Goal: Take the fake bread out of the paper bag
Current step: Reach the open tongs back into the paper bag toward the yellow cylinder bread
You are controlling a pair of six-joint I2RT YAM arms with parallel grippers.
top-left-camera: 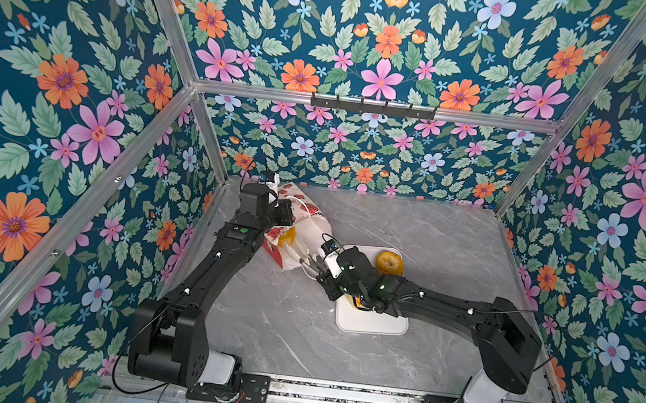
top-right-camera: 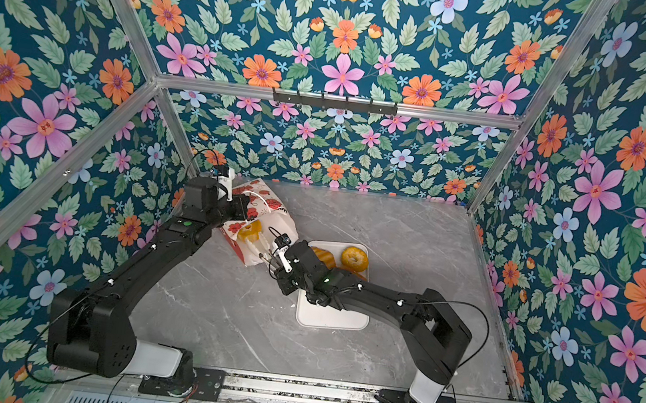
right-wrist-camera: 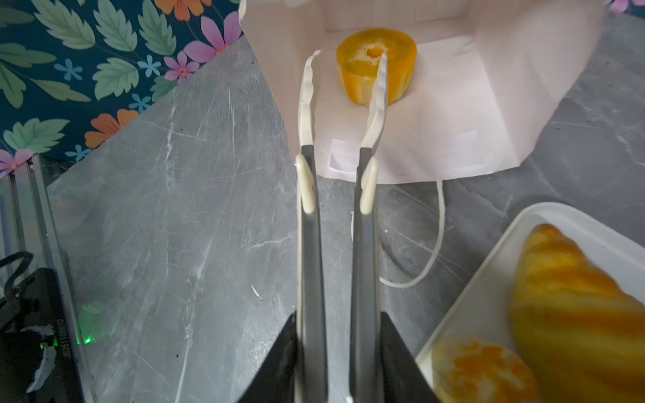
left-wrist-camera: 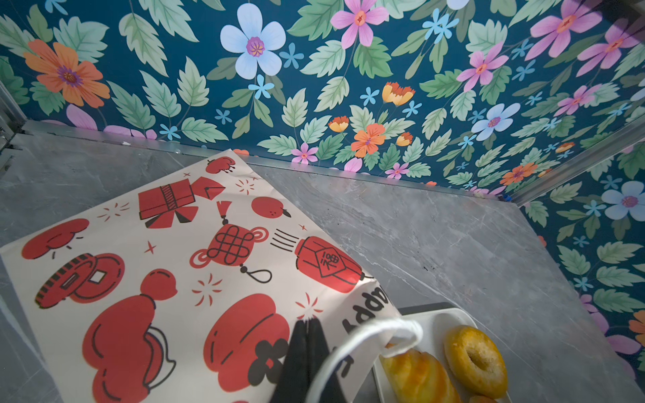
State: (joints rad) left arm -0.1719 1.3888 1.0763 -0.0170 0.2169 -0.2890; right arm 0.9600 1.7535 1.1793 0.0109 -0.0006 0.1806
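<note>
The paper bag (top-left-camera: 312,226) (left-wrist-camera: 174,261) lies tilted on the table, its mouth facing my right arm. My left gripper (left-wrist-camera: 307,324) (top-left-camera: 285,216) is shut on the bag's upper side by the white cord handle (left-wrist-camera: 384,329). One golden fake bread ring (right-wrist-camera: 401,69) (top-left-camera: 287,236) sits deep inside the bag. My right gripper (right-wrist-camera: 340,321) (top-left-camera: 325,272) is shut on metal tongs (right-wrist-camera: 310,244). Their white tips (right-wrist-camera: 309,90) stand apart inside the bag mouth, just short of the ring. Another ring (top-left-camera: 389,263), a croissant (right-wrist-camera: 576,307) and one more piece (right-wrist-camera: 481,373) lie on the white tray (top-left-camera: 373,324).
The tray (right-wrist-camera: 488,279) sits on the grey marble table (top-left-camera: 276,330) right beside the bag mouth, partly under my right arm. The bag's lower cord handle (right-wrist-camera: 436,251) trails on the table. Floral walls enclose the back and both sides.
</note>
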